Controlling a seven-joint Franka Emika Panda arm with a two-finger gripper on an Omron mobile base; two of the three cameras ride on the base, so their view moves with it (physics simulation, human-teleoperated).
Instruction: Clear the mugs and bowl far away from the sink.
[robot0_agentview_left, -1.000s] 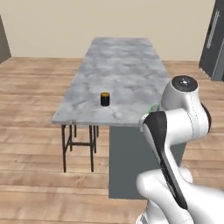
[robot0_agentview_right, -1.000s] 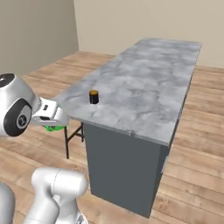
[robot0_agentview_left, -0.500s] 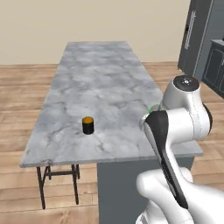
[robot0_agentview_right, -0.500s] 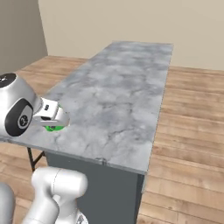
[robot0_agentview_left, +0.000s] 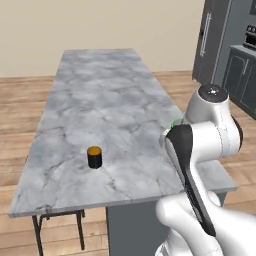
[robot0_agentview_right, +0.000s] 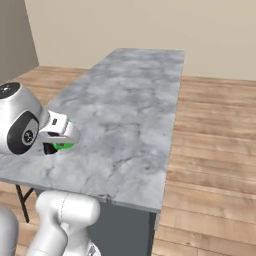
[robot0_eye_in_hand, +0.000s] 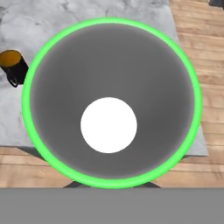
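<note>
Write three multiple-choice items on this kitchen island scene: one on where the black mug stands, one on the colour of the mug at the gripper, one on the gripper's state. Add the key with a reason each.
1. Where is the black mug?
A. on the marble island top
B. on the wood floor
C. inside a cabinet

2. What colour is the rim of the mug at the gripper?
A. red
B. blue
C. green

3. What is the gripper's state?
A. wide open, nothing in it
B. shut on the green mug
C. shut on the black mug

Key: 1 A, it stands near the top's near end. 2 C, the hand view looks into a bright green rim. 3 B, the green mug sits at the hand above the island.
</note>
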